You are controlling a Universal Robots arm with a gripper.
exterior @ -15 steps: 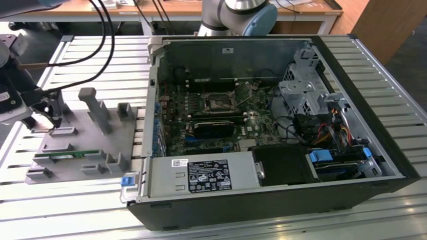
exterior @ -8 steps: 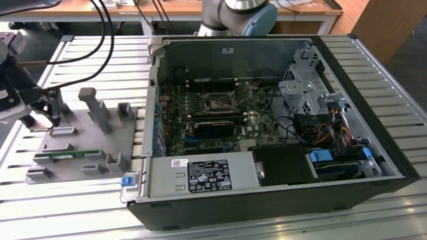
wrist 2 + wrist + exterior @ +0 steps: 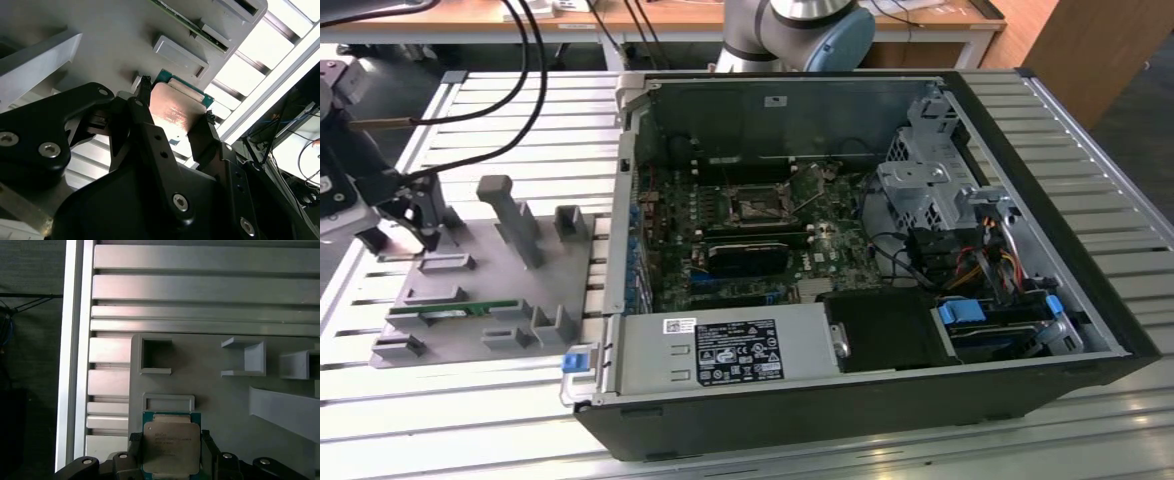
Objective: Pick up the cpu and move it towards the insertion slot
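Note:
The cpu, a thin square chip with a silvery face on a green base, sits between my black fingertips in both wrist views. My gripper is shut on it, one finger against each opposite edge. Below the cpu and the gripper lies the grey plastic tray. In the exterior view the gripper hangs over the tray's end at that view's left. The insertion slot, a dark square socket in a silver frame, lies on the green board inside the open computer case, well off to that view's right.
Upright grey posts rise from the tray beside the gripper. A green memory stick lies in the tray's near end. The case wall stands between tray and board. A black card and power supply sit by the socket. Cables hang above.

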